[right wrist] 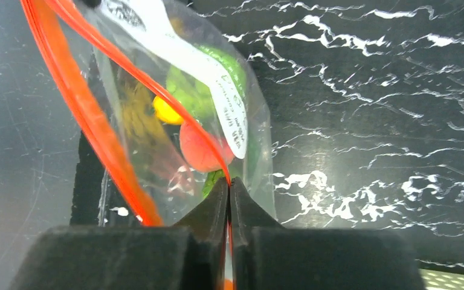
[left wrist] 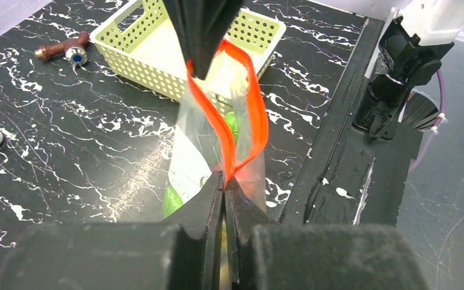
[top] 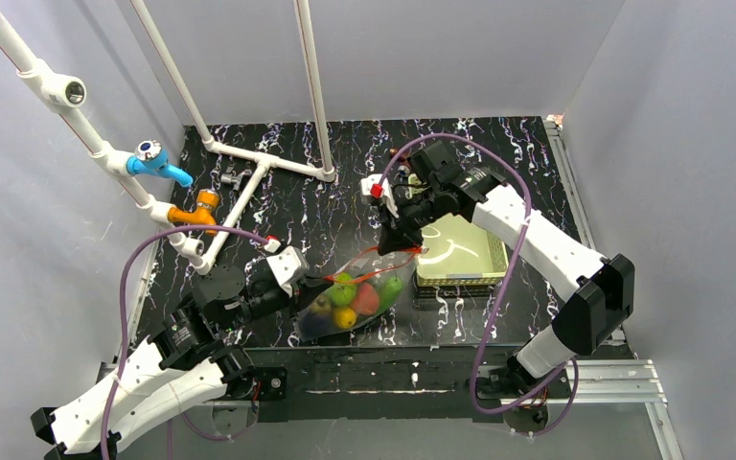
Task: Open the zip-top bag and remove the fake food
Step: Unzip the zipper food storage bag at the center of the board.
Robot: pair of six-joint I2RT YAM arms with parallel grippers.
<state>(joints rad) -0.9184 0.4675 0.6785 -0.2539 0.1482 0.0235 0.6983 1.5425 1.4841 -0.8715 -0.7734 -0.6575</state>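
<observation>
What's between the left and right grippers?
Orange zipper strip of the zip-top bag, parted into a loop, runs from left gripper to right gripper; see left wrist view.

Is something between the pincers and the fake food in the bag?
Yes. The food lies inside the bag, behind its plastic. The left pincer and right pincer are shut on its orange strip; the mouth is only partly open.

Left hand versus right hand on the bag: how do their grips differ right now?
Left hand pinches the zipper strip at the near end; right hand pinches it toward the basket. Left hand reaches in nearly level; right hand points down. Both are shut on the zip-top bag, its mouth gaping between them.
</observation>
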